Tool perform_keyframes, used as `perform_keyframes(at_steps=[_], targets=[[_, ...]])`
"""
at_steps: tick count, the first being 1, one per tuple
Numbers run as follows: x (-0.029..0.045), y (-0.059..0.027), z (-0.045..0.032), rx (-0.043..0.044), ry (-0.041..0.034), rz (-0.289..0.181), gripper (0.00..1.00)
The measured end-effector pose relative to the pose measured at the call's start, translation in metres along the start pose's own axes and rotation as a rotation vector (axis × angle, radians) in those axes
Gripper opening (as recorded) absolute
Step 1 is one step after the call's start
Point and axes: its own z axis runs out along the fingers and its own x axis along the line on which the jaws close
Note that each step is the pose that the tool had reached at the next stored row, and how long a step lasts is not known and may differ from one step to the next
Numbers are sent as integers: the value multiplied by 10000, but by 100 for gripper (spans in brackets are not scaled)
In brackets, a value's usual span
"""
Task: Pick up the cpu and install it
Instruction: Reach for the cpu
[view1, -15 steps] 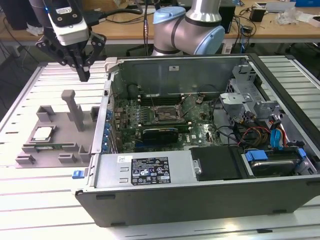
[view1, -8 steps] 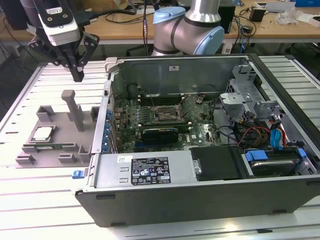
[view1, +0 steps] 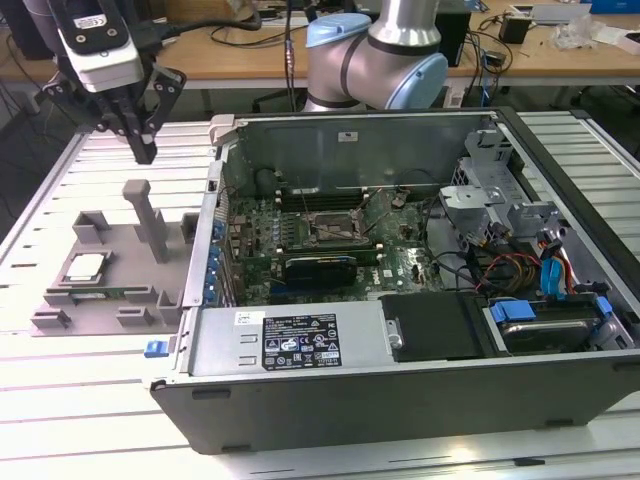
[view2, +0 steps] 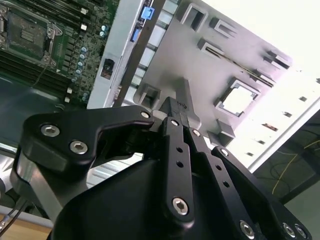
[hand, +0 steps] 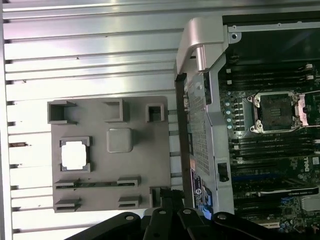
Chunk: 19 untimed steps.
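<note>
Hovering over the gray fixture (view1: 130, 262), fingers (view1: 143, 140) pressed together, empty; cpu (view1: 85, 266) seated in it

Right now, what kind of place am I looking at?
Probably a robotics lab or workshop: an open computer case sits on a slatted metal table, a grey fixture beside it holds the cpu, and cable-strewn desks stand behind.

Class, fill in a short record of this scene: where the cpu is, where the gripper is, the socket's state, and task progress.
cpu: lying flat in a square recess of the gray tray, outside the computer case
gripper: above the tray, fingers shut, holding nothing
socket: on the motherboard, no cpu in it
progress: cpu not yet picked up
</note>
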Motion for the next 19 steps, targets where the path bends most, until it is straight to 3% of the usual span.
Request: perform_keyframes(at_steps=[13,19], targets=[[233,-18,15,0,0,0,11],[308,-24,19,0,0,-1,11]])
